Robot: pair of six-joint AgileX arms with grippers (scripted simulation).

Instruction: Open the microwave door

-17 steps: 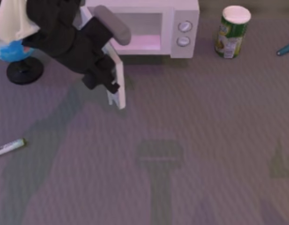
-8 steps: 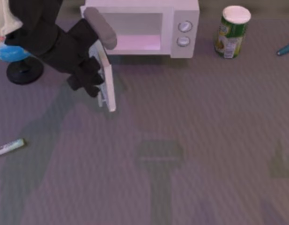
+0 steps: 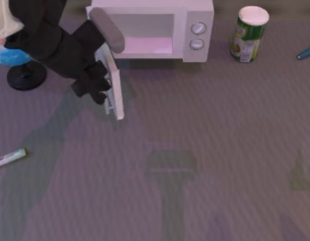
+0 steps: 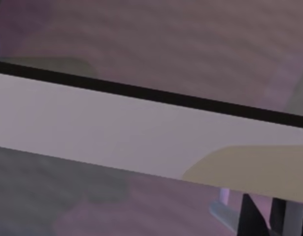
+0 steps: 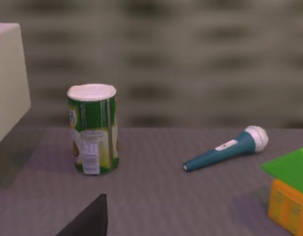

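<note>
The white microwave [image 3: 190, 30] stands at the table's back, knobs on its right side, its pale pink inside showing. The microwave door [image 3: 116, 85] is swung wide open and points toward the table's front. My left gripper [image 3: 100, 90] sits against the door's outer face, shut on the door handle. In the left wrist view the door [image 4: 141, 132] is a broad white band, with the pale handle [image 4: 227, 214] running into my left gripper [image 4: 269, 221]. My right gripper [image 5: 92, 221] is outside the top view and shows only as a dark tip near the green can.
A green can with a white lid [image 3: 249, 35] stands right of the microwave. A teal microphone [image 5: 225, 147] and a toy house [image 5: 291, 194] lie at the far right. A globe [image 3: 19, 60] stands under my left arm. A marker [image 3: 9, 158] lies at the left edge.
The left gripper moved left and slightly to the front with the door, swinging it wider open. Over the last half second nothing has moved.
</note>
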